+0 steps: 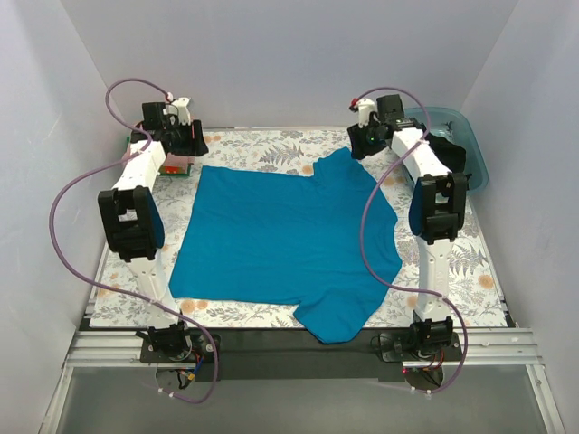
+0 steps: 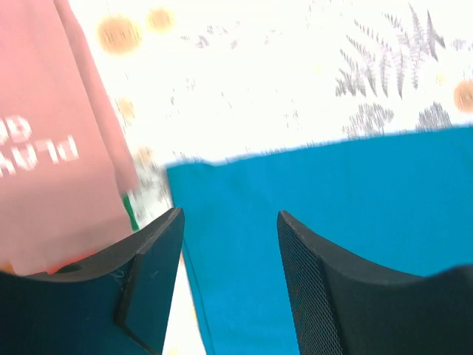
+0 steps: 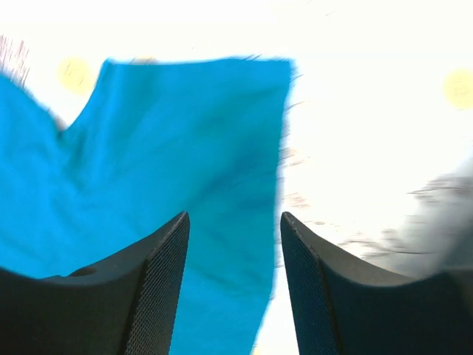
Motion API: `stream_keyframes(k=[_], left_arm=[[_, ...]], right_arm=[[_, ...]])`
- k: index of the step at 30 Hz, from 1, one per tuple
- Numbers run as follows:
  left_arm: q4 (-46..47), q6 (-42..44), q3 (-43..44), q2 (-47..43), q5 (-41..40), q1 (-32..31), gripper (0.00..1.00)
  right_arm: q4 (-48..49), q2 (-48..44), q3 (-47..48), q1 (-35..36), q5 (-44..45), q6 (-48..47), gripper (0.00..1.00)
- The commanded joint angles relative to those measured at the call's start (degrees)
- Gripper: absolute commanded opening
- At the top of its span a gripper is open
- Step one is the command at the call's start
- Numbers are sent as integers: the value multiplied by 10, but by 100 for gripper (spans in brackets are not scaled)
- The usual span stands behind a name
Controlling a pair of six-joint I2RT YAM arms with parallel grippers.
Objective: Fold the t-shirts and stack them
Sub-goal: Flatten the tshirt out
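The teal-blue t-shirt point(image 1: 285, 240) lies spread flat on the floral table covering, one sleeve at the far right and one hanging over the near edge. My left gripper point(image 1: 181, 136) is open above its far left corner point(image 2: 295, 222), holding nothing. My right gripper point(image 1: 369, 137) is open above the far right sleeve point(image 3: 170, 170), at its edge, holding nothing. A pink t-shirt with white print point(image 2: 52, 148) lies folded at the far left, the rim of a green tray point(image 2: 130, 211) showing under it. The black t-shirt point(image 1: 450, 149) lies in the tub.
A translucent blue plastic tub point(image 1: 472, 145) stands at the far right corner, behind my right arm. White walls enclose the table on three sides. The floral covering point(image 1: 262, 145) shows bare along the far edge.
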Motion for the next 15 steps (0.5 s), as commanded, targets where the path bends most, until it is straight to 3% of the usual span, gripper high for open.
stream_keyframes(k=[1, 5, 15], left_arm=[[-10, -3, 43, 56, -1, 1, 52], [20, -19, 45, 85, -7, 1, 52], [31, -17, 52, 120, -25, -2, 53]], right_arm=[[51, 6, 46, -21, 3, 42, 60], [130, 21, 23, -23, 9, 85, 60], [219, 103, 44, -23, -7, 123, 59]])
